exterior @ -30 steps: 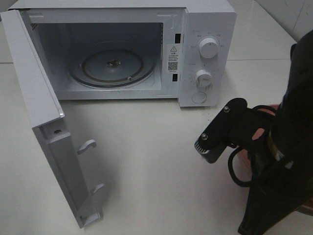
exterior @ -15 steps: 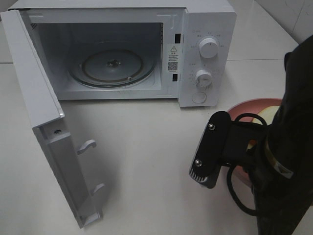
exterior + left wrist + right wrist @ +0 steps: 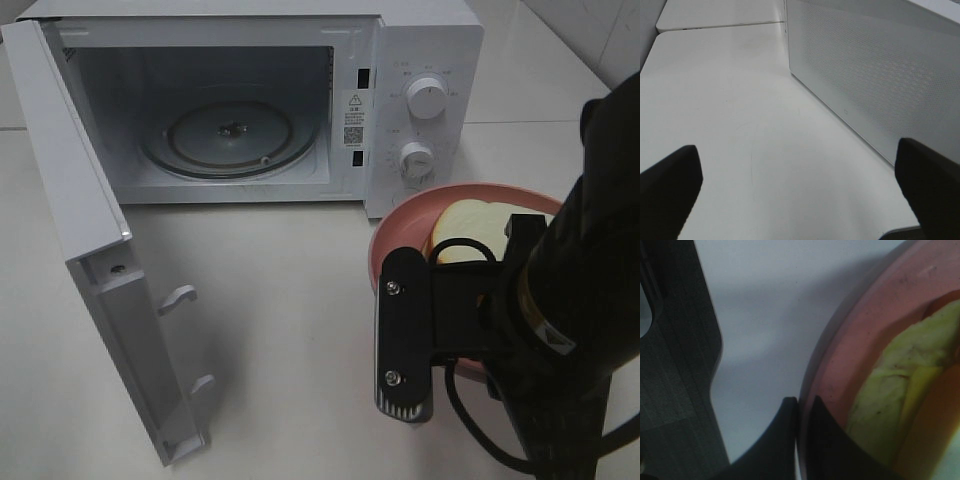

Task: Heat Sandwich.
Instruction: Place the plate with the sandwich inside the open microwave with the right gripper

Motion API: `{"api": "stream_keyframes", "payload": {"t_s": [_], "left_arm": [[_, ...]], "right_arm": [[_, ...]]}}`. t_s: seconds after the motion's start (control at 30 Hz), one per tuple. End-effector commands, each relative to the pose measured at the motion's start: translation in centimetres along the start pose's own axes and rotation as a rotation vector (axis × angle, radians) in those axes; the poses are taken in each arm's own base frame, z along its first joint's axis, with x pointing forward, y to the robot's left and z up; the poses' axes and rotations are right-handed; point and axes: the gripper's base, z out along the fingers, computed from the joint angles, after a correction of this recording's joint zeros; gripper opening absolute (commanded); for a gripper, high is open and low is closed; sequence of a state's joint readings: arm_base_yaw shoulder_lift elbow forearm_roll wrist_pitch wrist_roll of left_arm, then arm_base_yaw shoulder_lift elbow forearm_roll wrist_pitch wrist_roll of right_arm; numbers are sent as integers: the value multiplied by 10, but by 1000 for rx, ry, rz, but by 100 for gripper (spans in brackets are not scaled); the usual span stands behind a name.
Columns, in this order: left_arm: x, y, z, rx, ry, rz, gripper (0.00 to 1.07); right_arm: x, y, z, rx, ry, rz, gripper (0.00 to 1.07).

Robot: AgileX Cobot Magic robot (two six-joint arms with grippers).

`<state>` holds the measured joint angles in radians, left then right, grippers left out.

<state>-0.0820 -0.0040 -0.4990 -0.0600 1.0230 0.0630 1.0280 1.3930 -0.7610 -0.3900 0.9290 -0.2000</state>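
A: Change noted: the pink plate [image 3: 398, 240] carrying the sandwich [image 3: 470, 222] has come nearer the microwave [image 3: 425, 40] and now sits just in front of its dial panel.

B: The right tool [image 3: 799, 407] pinches the plate's rim. The left tool [image 3: 800, 195] gapes empty beside the microwave. Loading likely follows.

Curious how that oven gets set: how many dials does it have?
2, both on the microwave front panel: upper dial, lower dial right beneath it. None seems hidden.
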Motion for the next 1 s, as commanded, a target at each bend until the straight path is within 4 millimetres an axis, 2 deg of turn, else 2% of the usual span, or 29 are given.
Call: {"api": "stream_keyframes", "payload": {"t_s": [0.03,0.2,0.33,0.53,1.0], "left_arm": [[0,0,-5,1,-37,5,103],[0,0,-5,1,-37,5,103],[0,0,-5,1,-37,5,103],[0,0,-5,1,-37,5,103],[0,0,-5,1,-37,5,103]], "right_arm": [[-2,-2,-1,34,-36,-111,1],[-7,-3,-1,56,-87,-305,1],[-9,-3,-2,68,-110,-357,2],[-12,-4,-2,74,-148,-342,0],[-8,-28,6,123,-229,-609,0]]}}
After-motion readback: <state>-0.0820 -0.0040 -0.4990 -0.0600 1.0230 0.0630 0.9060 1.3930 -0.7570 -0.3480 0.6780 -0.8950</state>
